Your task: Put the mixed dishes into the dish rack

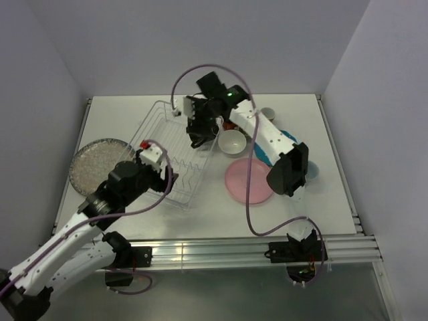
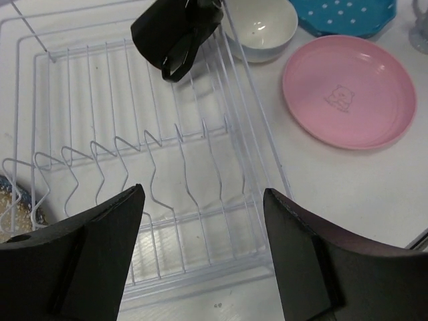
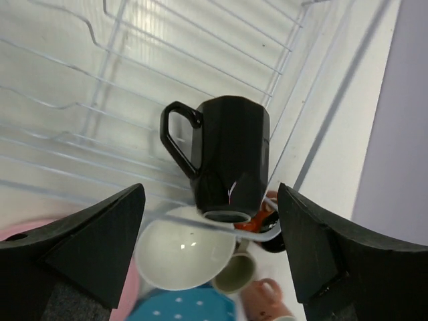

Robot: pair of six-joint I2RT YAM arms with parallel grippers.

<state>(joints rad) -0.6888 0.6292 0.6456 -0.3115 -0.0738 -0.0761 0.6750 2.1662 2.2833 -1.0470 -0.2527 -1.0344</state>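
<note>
1. The left gripper (image 2: 204, 251) is the nearest unit. It hangs over the near end of the dish rack (image 2: 100, 120) with its jaws spread wide and nothing between the fingers.
2. The dish rack lies on the white table (image 1: 321, 207), left of centre and set at a slant to the table edges.
3. The grey speckled plate (image 1: 100, 164) lies flat on the table just beside the left side of the rack, outside it.
4. The pink plate (image 1: 249, 180) lies flat on the table to the right of the rack, near it but apart.
5. The pale blue mug (image 1: 311, 171) stands to the right of the pink plate, near the right arm.
6. The white bowl (image 2: 261, 27) sits upright, just beside the right rim of the rack and beyond the pink plate.
7. The black mug (image 3: 231, 154) is inside the rack, at its far right corner, against the side wires. Its handle faces the rack interior. It appears tilted, but which end is up cannot be determined.
8. The right gripper (image 3: 207, 241) is positioned over the black mug. Its fingers are spread wider than the mug and neither pad touches it, so the mug is released.
9. The teal dotted plate (image 2: 348, 13) lies to the right of the bowl, partly under the right arm.
10. The pink mug (image 3: 267, 297) stands near the bowl and the teal plate.
11. The grey-beige mug (image 1: 267, 112) stands beside the bowl.
</note>
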